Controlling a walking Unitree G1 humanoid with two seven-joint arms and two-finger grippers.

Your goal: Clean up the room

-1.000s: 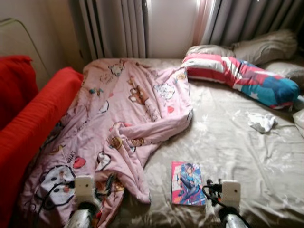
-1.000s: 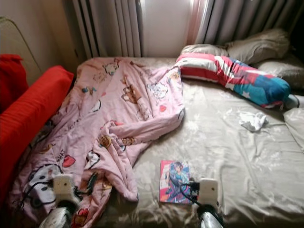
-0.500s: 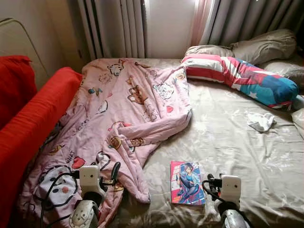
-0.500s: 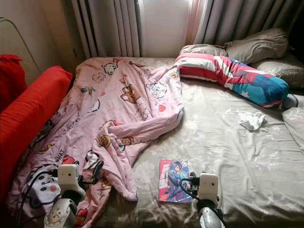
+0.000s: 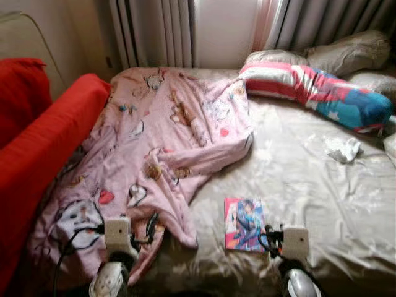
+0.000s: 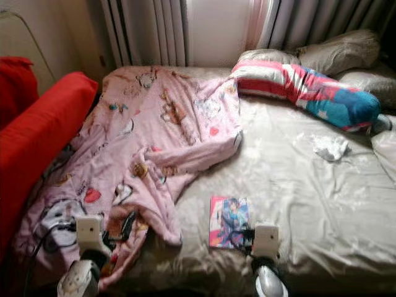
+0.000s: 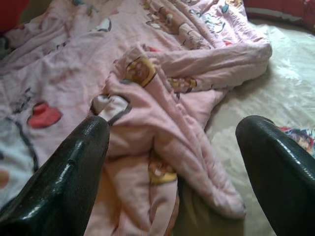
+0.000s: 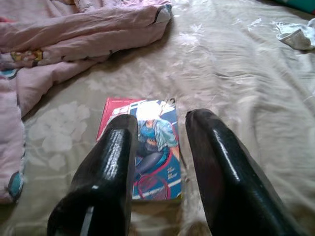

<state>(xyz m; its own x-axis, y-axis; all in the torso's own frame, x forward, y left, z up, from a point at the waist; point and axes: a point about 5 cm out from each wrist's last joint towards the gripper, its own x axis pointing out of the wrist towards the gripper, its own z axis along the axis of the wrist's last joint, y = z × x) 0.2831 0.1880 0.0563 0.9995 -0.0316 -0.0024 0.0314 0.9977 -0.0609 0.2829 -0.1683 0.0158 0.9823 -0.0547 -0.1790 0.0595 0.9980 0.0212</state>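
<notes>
Evidently the tidying is at its approach stage: the robot faces a bed (image 5: 297,185) strewn with loose things, and neither arm has hold of anything yet. A pink cartoon-print blanket (image 5: 154,142) lies rumpled across the bed's left half, its lower corner bunched near the foot edge, beside a red sofa (image 5: 43,154). A comic book (image 5: 245,215) lies flat on the beige sheet just right of that corner, a crumpled white cloth (image 5: 344,148) sits well apart toward the right, and a long striped bolster (image 5: 315,93) rests at the head by the grey pillows (image 5: 346,49). The left gripper (image 7: 172,142) hovers over the bunched blanket with its fingers spread wide and empty. The right gripper (image 8: 160,162) is poised above the book, fingers parted a moderate way, the cover showing between them but not gripped. The book looks the nearest target; because it lies flat on soft bedding, the next move probably calls for lowering the right fingers to straddle one edge and pinching without pressing it into the sheet.
</notes>
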